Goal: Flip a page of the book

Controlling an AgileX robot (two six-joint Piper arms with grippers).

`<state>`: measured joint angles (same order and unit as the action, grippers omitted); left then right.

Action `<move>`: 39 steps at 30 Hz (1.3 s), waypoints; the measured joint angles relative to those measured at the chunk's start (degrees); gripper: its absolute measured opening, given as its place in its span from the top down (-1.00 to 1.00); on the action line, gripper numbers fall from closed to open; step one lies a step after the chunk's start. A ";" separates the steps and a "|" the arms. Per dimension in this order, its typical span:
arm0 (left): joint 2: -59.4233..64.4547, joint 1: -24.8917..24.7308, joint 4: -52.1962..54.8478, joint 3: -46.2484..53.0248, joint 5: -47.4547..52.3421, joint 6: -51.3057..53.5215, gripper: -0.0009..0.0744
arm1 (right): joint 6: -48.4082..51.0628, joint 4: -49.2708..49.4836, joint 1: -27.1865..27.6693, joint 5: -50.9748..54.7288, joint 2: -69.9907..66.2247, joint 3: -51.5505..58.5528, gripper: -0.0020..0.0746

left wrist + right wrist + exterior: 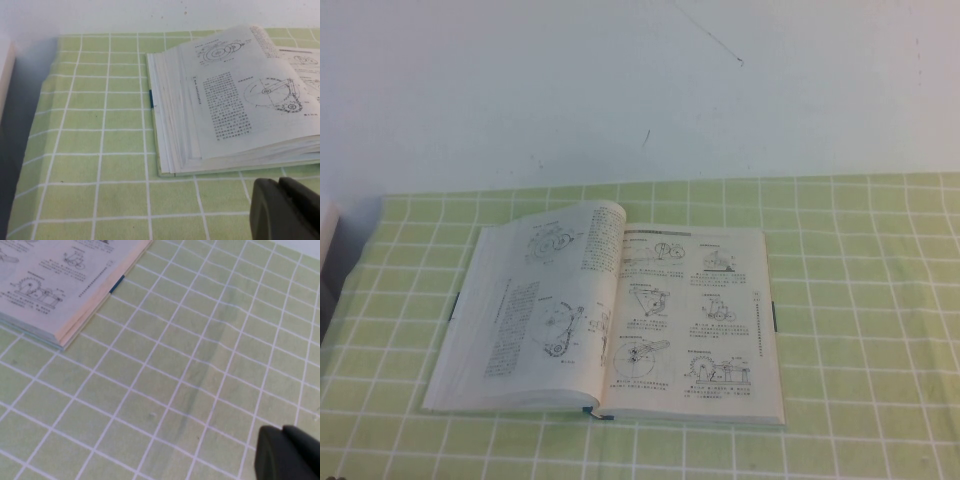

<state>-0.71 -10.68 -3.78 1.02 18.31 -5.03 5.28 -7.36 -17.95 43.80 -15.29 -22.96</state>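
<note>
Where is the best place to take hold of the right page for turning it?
Probably the outer edge of the right page, approached from the book's right side: it lies flat, so a fingertip must lift that free edge first. Left gripper waits off the book's left corner, right gripper above the cloth.

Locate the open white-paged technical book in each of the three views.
High view: open white-paged technical book lies mid-table on the green checked cloth; neither end effector shows.
Left wrist view: book beyond the left end effector.
Right wrist view: book corner, far from the right end effector.
Shared landmark: the cloth's white grid.
</note>
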 joint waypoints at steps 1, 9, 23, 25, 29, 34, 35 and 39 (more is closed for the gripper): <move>0.00 0.00 -0.10 0.00 0.10 0.32 0.98 | 0.00 0.00 0.00 0.00 0.00 0.00 0.95; 0.00 0.00 -0.86 0.00 0.10 1.53 0.98 | 0.00 0.00 0.00 0.00 0.00 0.00 0.95; 0.00 4.16 -3.36 0.00 0.20 2.82 0.98 | 0.00 0.00 0.00 0.00 0.00 0.00 0.95; 0.00 4.16 -3.36 0.00 0.20 2.82 0.98 | 0.00 0.00 0.00 0.00 0.00 0.00 0.95; 0.00 4.16 -3.36 0.00 0.20 2.82 0.98 | 0.00 0.00 0.00 0.00 0.00 0.00 0.95; 0.00 4.16 -3.47 0.00 0.20 4.09 0.98 | 0.00 0.00 0.00 0.00 0.00 0.00 0.95; 0.00 4.16 -3.47 0.00 0.20 4.36 0.98 | 0.00 0.00 0.00 0.00 0.00 0.00 0.95; 0.00 4.16 -3.47 0.00 0.20 5.03 0.98 | 0.00 0.00 0.00 0.00 0.00 0.00 0.95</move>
<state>-0.71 -6.53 -7.25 1.02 18.52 0.00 5.28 -7.36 -17.95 43.80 -15.29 -22.96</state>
